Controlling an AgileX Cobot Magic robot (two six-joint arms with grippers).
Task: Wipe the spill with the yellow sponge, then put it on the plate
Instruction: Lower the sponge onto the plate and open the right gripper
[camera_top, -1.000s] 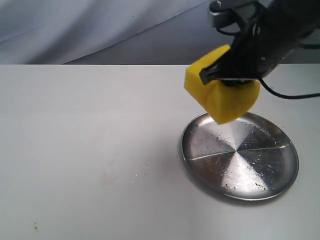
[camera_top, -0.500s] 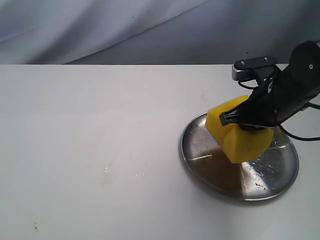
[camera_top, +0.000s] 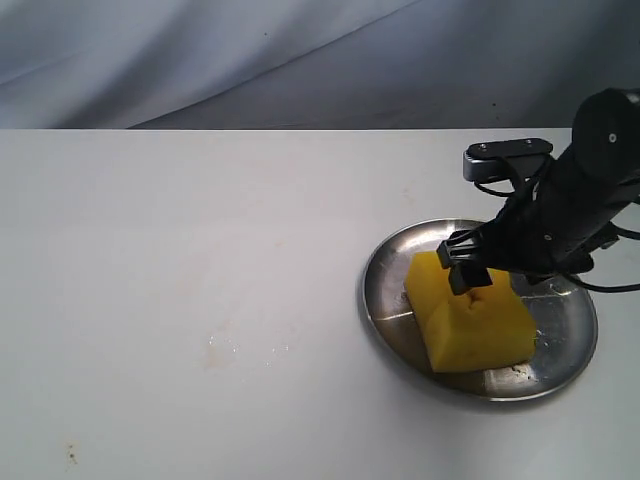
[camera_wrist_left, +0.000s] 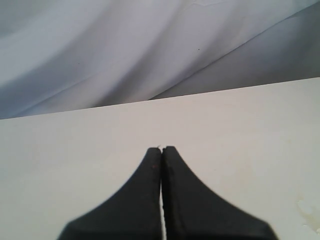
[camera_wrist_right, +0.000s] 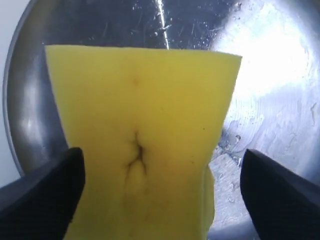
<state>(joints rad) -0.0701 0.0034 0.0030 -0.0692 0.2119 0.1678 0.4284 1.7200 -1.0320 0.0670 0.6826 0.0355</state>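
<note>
The plate (camera_top: 566, 322) holds the yellow sponge (camera_top: 470, 325).

The yellow sponge (camera_top: 468, 322) hides the middle of the plate (camera_top: 565, 330); the right wrist view crops both. The left claw (camera_wrist_left: 161, 150) blurs toward its base. The exterior view's edge cuts the right arm (camera_top: 600, 170).

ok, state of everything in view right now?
yellow sponge: resting on the plate, dent on top
plate: on the table, holding the sponge
spill: only faint specks left on the table
right gripper: open, fingers either side of the sponge
left gripper: shut, empty
</note>
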